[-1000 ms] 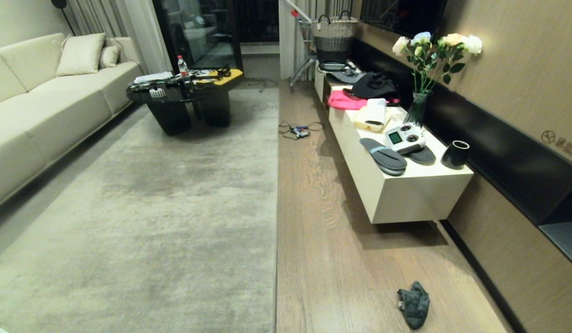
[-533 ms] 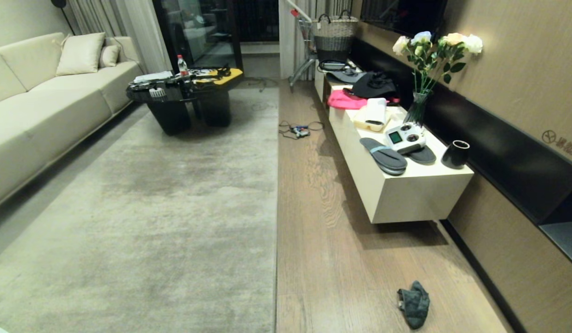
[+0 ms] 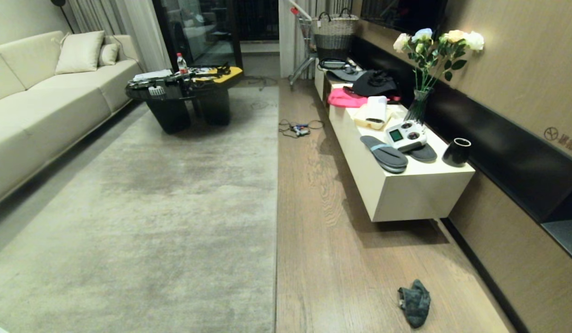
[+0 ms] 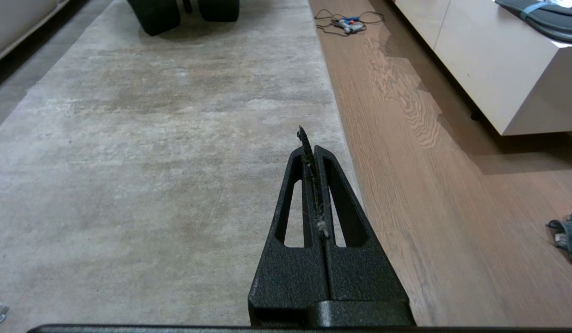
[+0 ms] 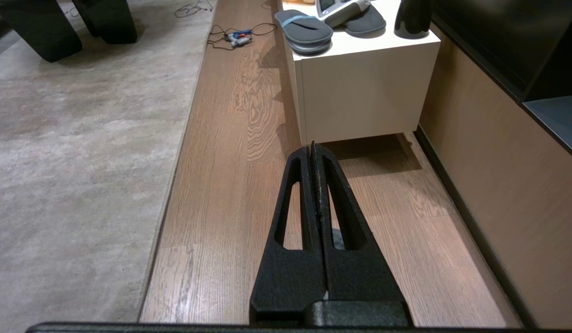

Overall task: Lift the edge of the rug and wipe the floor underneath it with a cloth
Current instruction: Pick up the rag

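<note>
- Rug edge (image 3: 276, 208): lies flat on the floor (image 3: 341, 259), running straight away from the robot; not yet lifted. In the left wrist view it passes just beside the left hand (image 4: 312, 150), on the wood side.
- Cloth (image 3: 414, 302): crumpled heap on bare planks, apart from the rug edge, between it and the wall. In the left wrist view it sits well off to the wood side of that hand. The right hand (image 5: 314, 155) hangs over the planks with a bit of grey showing under it, possibly the cloth; cannot tell.
- Both hands clenched, nothing grasped; neither arm shows in the head view.
- Step in hand, my reading: approach and fetch the cloth first.
- To do it well: unclench the right hand before descending, come straight down on the heap's bulk, pinch fabric not floor. Keep the left hand by the rug border, ready to slip under it.
- Cable tangle (image 3: 298, 129) lies far ahead of both hands; the low table (image 3: 406, 194) is to the left hand's outer side.
</note>
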